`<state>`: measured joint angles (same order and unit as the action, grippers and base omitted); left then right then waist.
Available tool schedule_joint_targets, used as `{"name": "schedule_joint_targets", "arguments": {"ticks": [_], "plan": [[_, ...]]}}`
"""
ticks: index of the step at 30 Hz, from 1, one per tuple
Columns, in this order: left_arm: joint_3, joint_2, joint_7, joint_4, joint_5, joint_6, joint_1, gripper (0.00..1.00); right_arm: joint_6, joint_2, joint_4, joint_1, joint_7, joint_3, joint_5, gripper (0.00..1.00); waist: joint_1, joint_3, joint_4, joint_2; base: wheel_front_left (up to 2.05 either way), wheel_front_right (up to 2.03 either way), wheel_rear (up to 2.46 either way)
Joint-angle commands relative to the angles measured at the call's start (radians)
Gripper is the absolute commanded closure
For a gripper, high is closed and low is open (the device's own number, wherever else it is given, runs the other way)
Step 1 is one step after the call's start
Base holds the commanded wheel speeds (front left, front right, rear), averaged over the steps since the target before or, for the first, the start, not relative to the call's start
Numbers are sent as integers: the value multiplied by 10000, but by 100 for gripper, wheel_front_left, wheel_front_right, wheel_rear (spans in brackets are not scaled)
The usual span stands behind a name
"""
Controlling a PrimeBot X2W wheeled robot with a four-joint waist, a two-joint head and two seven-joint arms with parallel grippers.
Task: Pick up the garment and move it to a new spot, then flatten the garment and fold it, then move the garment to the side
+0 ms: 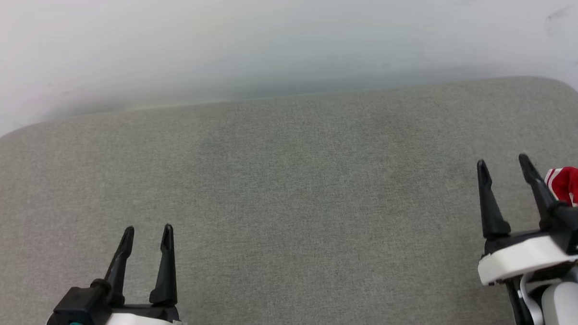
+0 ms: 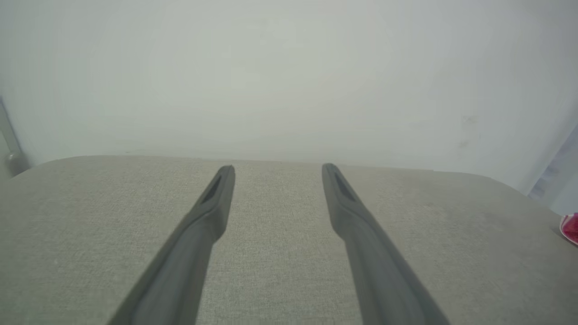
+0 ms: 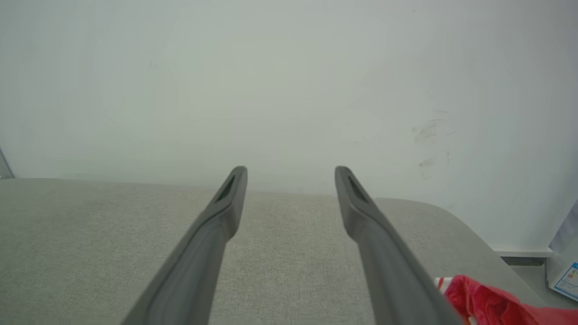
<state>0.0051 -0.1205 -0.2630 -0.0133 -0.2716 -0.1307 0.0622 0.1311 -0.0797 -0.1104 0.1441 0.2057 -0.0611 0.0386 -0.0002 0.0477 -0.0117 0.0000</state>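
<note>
My left hand (image 1: 147, 230) hangs over the grey desk (image 1: 289, 181), fingers apart, nothing between them. My right hand (image 1: 503, 161) is spread just as wide and is empty too. From the head view, the garment (image 1: 576, 183) is a red bunch with striped trim at the desk's right edge, just beside my right hand's outer finger. My right wrist view catches it low beside that finger, plus a blue-labelled box (image 3: 564, 277) past the desk's corner. My left wrist view gets just a red sliver at far right.
</note>
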Motion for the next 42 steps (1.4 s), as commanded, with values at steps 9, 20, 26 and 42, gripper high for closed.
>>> {"name": "schedule_joint_targets", "arguments": {"ticks": [9, 20, 26, 42], "plan": [[144, 187, -21, -35, 151, 12, 356, 0, -8, 300, -111, -747, 445, 54, 67, 0, 2, -119, 116, 0, 0, 0, 0], [353, 340, -21, -185, 417, 12, 511, 0, -8, 313, -289, -813, 564, 496, 707, 0, 2, -171, 101, 0, 0, 0, 0], [422, 388, -21, -219, 508, 12, 525, 0, -8, 313, -275, -714, 584, 507, 748, 0, 2, -168, 65, 0, 0, 0, 0], [472, 517, -20, -167, 538, 12, 542, 0, -8, 315, -291, -752, 589, 630, 739, 0, 2, -274, 63, 0, 0, 0, 0]]}}
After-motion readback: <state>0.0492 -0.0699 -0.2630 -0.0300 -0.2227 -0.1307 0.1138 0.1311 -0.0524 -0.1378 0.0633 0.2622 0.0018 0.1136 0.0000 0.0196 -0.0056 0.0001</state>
